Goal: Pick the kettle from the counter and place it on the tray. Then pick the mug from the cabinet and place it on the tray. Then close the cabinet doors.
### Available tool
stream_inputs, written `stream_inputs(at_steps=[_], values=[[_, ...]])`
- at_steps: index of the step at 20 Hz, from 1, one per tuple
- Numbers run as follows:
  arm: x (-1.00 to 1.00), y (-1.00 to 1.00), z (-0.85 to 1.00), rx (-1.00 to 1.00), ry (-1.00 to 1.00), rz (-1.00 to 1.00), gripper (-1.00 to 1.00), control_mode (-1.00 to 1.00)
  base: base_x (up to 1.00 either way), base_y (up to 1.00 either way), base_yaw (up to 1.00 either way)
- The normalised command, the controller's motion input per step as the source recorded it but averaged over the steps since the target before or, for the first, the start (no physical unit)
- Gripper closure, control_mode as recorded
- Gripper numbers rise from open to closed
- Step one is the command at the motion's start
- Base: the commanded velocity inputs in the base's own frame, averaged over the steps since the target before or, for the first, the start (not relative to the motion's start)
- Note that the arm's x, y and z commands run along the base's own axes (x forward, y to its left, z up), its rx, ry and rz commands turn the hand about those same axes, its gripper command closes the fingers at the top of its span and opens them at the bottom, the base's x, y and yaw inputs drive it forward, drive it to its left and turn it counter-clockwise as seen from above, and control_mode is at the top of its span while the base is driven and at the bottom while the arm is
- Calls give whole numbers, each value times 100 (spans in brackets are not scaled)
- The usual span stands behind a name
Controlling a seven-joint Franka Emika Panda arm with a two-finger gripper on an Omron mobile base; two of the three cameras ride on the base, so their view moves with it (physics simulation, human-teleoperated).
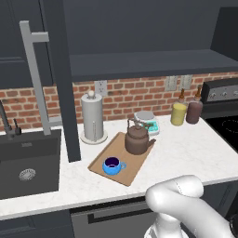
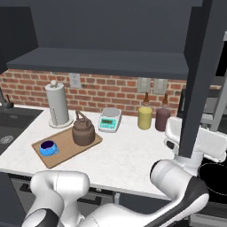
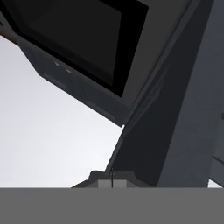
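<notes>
Claw (image 2: 175,133) sitting behind the right tall dark charcoal cabinet door (image 2: 201,75), its grip state impossible to tell. Left to right on the white marbled desk (image 1: 186,153): small bright-blue mug (image 1: 113,165) and squat dark-brown metal kettle (image 1: 138,139), both resting on the flat light-wood tray (image 1: 135,168). Both doors standing open; closing well likely requires pushing flat against the panel's outer face, swinging steadily.
</notes>
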Motion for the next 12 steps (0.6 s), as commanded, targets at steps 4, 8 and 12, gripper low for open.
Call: stream_inputs(at_steps=[4,8,12], values=[[-44,13,0,-16,0,-6,100,-100,0,0,0],[-49,17,2,-16,0,-8,100,-100,0,0,0],[-32,22,24,-11,0,-8,100,-100,0,0,0]])
